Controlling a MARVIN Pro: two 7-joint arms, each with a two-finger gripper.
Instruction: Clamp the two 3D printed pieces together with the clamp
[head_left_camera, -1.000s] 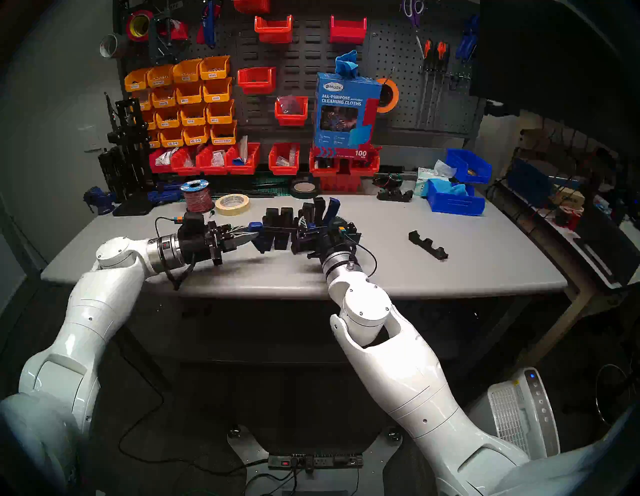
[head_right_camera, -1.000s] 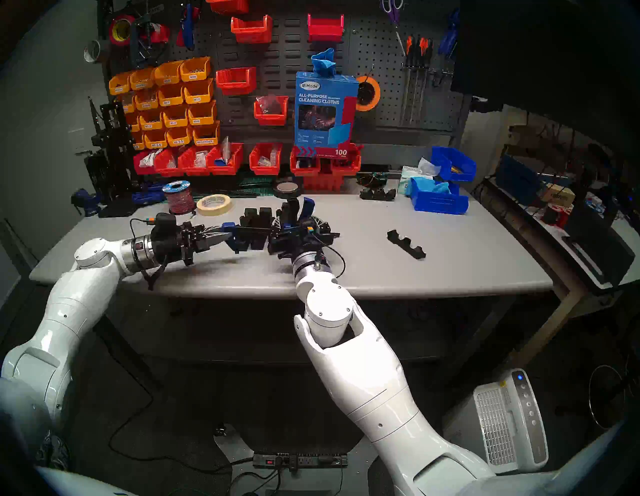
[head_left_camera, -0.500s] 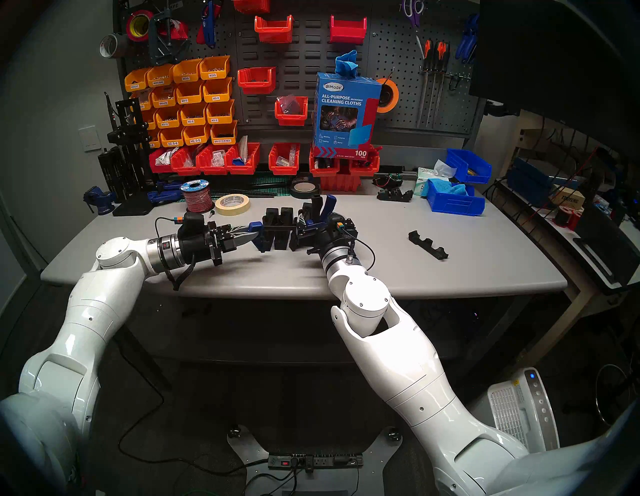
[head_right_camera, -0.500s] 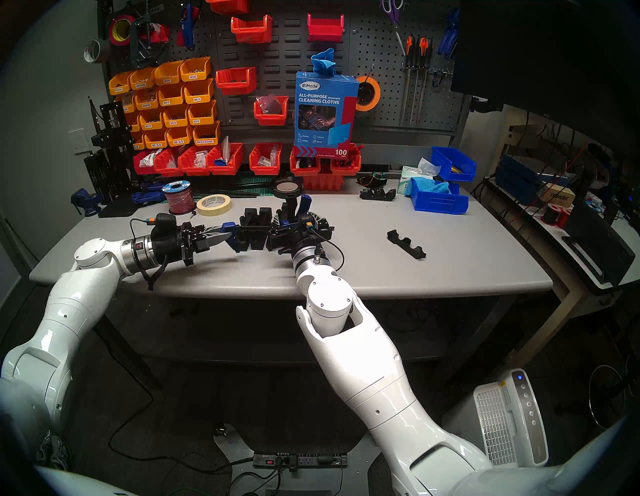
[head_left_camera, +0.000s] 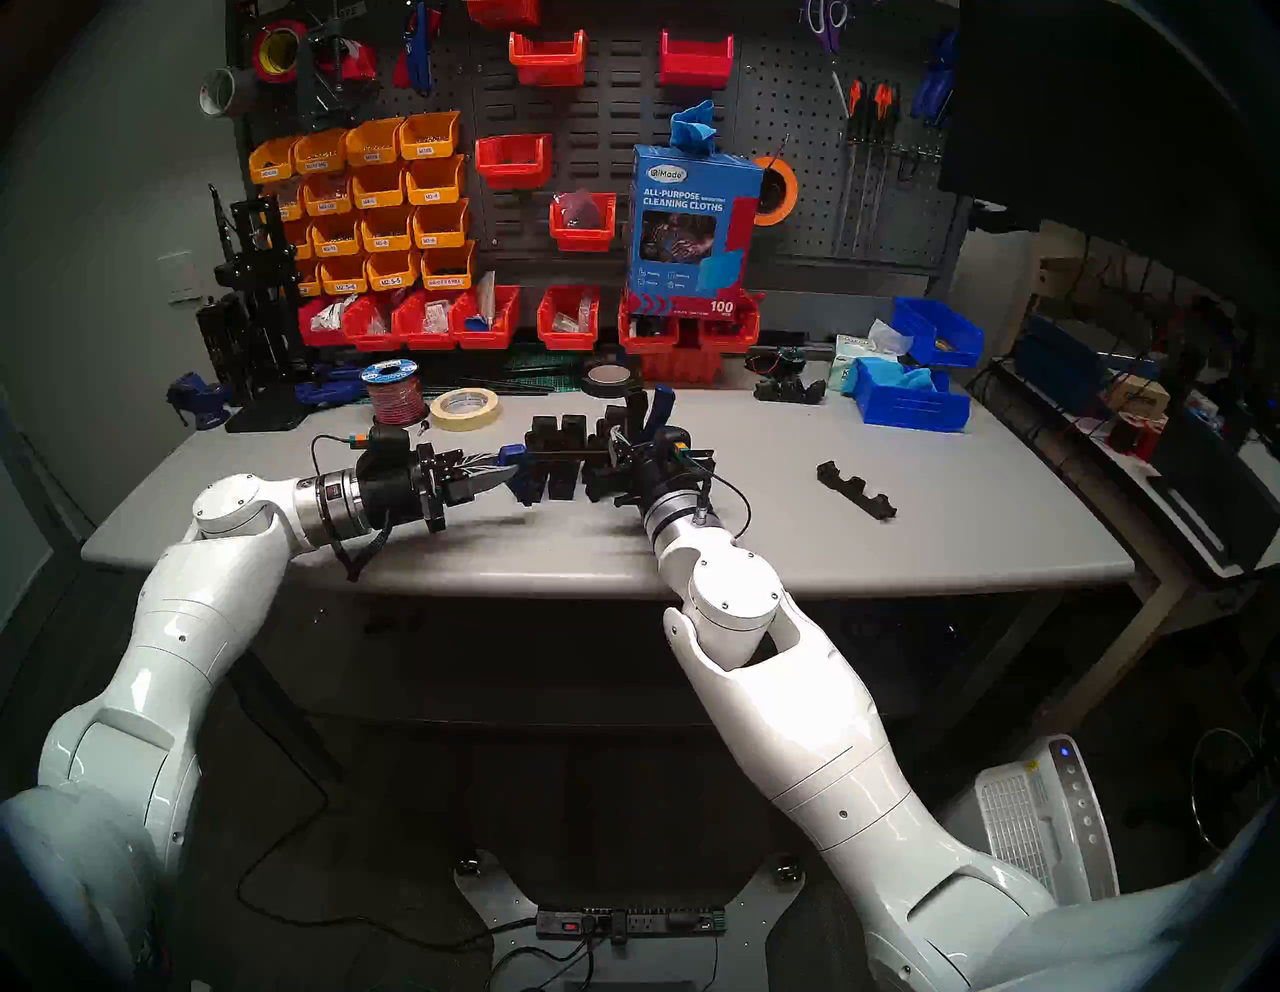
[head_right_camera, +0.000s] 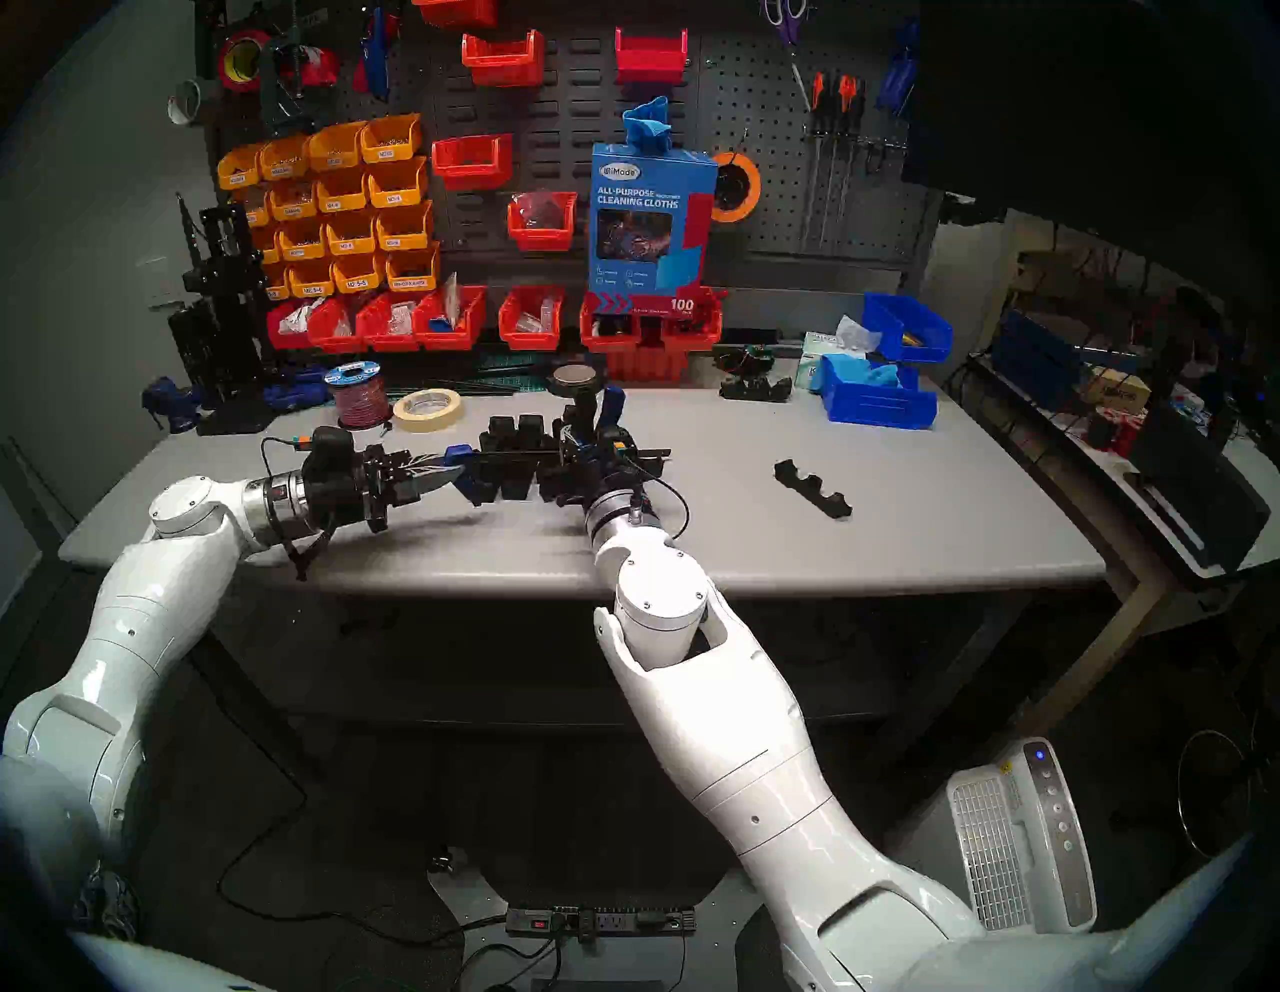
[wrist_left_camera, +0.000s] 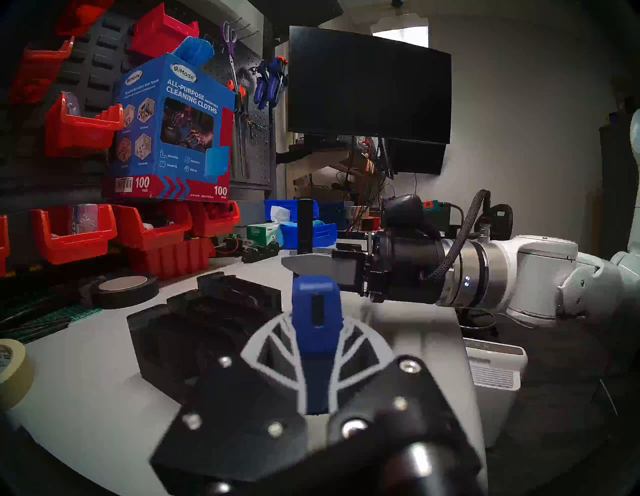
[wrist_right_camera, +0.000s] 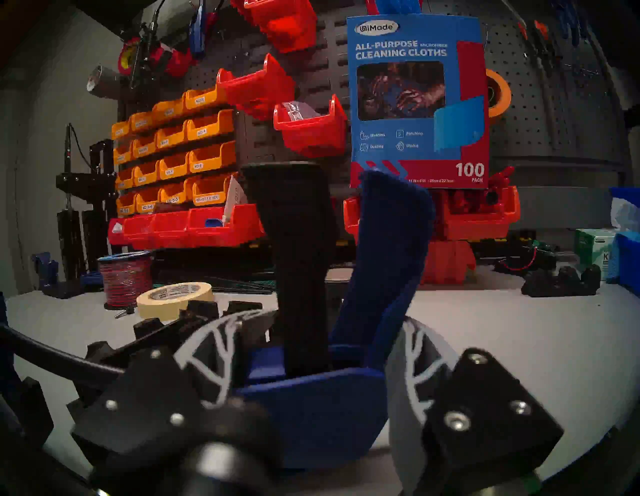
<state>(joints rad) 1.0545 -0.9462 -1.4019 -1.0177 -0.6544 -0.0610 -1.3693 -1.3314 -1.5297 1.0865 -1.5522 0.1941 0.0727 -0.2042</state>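
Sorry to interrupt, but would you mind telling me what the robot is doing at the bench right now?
It is clamping the two black printed pieces together on the grey table with a blue bar clamp. The left claw is shut on the clamp's blue end jaw, steadying it. The right claw sits around the upright black handle and blue trigger, its fingers on either side. The bar runs across the pieces between the two claws.

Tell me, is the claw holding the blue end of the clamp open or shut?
Shut. The left claw has both fingers pressed against the blue end of the clamp.
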